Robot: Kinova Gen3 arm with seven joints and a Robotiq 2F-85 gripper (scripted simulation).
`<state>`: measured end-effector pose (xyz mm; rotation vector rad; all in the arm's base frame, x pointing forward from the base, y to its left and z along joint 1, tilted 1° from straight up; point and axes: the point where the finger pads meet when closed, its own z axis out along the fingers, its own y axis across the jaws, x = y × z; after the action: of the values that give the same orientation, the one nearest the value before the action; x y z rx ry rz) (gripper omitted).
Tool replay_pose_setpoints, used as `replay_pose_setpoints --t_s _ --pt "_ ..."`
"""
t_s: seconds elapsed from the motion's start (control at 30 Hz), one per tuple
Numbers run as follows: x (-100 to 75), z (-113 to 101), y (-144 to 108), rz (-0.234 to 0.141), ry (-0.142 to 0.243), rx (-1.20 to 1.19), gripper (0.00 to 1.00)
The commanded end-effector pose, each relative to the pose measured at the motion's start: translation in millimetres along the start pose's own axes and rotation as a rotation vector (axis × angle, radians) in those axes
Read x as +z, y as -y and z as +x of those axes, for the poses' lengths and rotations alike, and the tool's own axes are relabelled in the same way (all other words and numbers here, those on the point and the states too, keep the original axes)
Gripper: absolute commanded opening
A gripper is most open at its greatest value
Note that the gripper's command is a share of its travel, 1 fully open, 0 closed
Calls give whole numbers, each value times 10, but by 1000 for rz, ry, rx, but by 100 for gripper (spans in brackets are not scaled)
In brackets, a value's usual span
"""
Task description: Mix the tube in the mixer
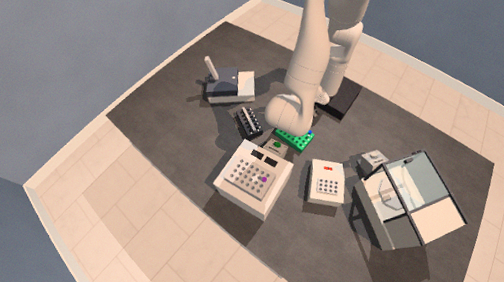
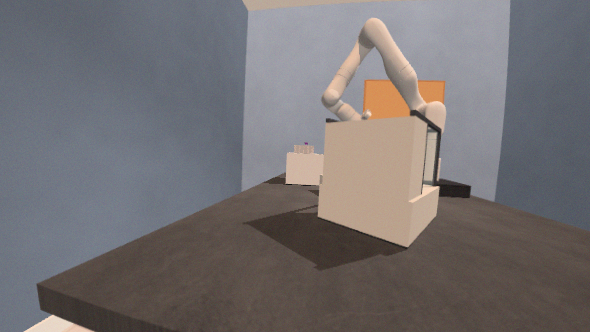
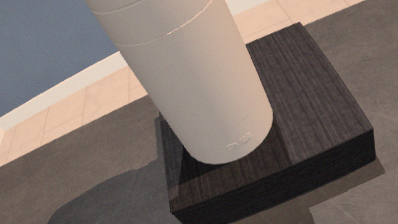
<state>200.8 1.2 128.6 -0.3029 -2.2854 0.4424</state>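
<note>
The green tube rack RK [image 1: 297, 140] lies in front of the arm's base, mostly covered by my forearm and elbow [image 1: 286, 112]. One blue cap [image 1: 310, 131] shows at its right edge. Tube B's orange cap is hidden in every view. My gripper is under the arm over the rack and its fingers do not show. The mixer MX [image 1: 253, 177] stands beyond the rack, with a purple-capped tube [image 1: 263, 178] in its block and a green key [image 1: 277, 146] on its sloping front. The wrist view shows only the arm's lower link and the black base block [image 3: 280, 150].
The dry block [image 1: 326, 181] and the balance [image 1: 403, 201] stand to the right of the mixer. The magnet block [image 1: 249, 121] and the spectrophotometer [image 1: 228, 84] stand to its left. In the exterior view the balance [image 2: 375, 175] hides the rack and my wrist.
</note>
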Motion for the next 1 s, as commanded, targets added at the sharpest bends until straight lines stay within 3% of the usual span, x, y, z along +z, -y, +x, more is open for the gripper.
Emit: replay_pose_setpoints --t_s 0.0,0.97 --pt "-18 5 5 -4 8 -3 42" --pt "-453 131 128 -106 244 -88 42"
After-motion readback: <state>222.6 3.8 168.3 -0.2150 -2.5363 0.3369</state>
